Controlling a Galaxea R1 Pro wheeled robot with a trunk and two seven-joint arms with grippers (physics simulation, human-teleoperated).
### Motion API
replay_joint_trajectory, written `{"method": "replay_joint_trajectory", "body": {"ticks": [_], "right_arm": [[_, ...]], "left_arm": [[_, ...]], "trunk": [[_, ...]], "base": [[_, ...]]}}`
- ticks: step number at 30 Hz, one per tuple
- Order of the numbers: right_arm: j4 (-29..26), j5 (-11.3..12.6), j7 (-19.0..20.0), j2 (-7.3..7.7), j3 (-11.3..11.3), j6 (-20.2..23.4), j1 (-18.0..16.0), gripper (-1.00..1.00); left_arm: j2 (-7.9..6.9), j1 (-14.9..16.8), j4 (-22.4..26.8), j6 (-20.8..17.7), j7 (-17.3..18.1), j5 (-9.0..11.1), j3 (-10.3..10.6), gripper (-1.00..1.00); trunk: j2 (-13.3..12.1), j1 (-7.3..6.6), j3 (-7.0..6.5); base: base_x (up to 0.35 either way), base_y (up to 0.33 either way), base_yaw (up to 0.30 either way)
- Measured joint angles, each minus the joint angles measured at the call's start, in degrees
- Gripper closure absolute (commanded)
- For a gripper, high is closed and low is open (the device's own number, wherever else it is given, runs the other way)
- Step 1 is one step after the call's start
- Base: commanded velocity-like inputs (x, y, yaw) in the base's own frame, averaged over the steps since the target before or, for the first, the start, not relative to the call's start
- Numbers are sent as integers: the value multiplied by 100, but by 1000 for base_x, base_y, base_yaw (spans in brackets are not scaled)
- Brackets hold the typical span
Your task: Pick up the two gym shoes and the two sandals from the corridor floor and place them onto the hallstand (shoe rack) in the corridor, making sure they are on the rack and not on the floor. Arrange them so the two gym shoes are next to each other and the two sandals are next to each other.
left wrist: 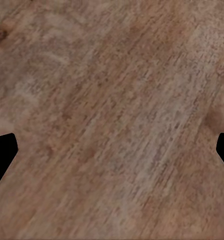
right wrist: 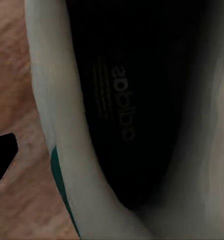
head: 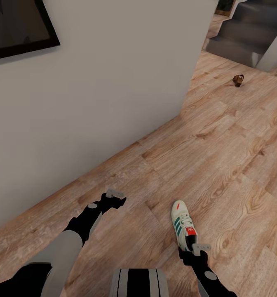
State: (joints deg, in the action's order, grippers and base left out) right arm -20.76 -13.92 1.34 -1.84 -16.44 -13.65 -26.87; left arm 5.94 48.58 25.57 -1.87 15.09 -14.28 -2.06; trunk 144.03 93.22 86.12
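Overhead, the head view has one gym shoe (head: pixel 184 225) lying on the corridor floor (head: pixel 237 165), well out from the wall (head: pixel 93 103), with the right gripper (head: pixel 200 248) at its heel; a brown sandal (head: pixel 238 80) sits far off near the stairs (head: pixel 245 33). The left gripper (head: pixel 114 193) hangs over bare planks. Its wrist view gives wood grain (left wrist: pixel 112 120) between widely parted tips, so it is released and empty. The right wrist view looks straight into the shoe's dark insole (right wrist: pixel 127 100); whether that pincer has clenched I cannot tell. A hold on the thin heel collar (right wrist: pixel 57 125) alone could let the shoe swing or slip off
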Motion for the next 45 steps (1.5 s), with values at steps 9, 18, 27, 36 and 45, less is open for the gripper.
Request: {"method": "replay_joint_trajectory", "body": {"ticks": [9, 18, 27, 36, 45], "right_arm": [[-3, 1, -4, 6, -15, -3, 0, 100], [-5, 2, -5, 6, -16, -3, -1, 100], [-6, 4, -9, 5, -9, -3, 0, 100], [-10, 4, -8, 5, -7, -9, 1, 100], [-24, 5, -10, 5, -6, -12, 1, 100]], "left_arm": [[-4, -7, 0, 4, 0, 0, 0, -100], [-8, -7, 9, 4, -7, 0, 0, -100], [-15, -6, 9, 5, -9, 1, -6, -100], [-58, -12, 9, 4, -9, 7, -11, -100], [-157, -58, -4, 45, -10, 16, -38, -100]], "trunk": [[0, 0, 0], [0, 0, 0], [-2, -5, -44], [-15, -28, -243], [-27, -51, -443]], "base": [[4, 4, 0], [0, 0, 0], [0, 0, 0], [0, 0, 0], [0, 0, 0]]}}
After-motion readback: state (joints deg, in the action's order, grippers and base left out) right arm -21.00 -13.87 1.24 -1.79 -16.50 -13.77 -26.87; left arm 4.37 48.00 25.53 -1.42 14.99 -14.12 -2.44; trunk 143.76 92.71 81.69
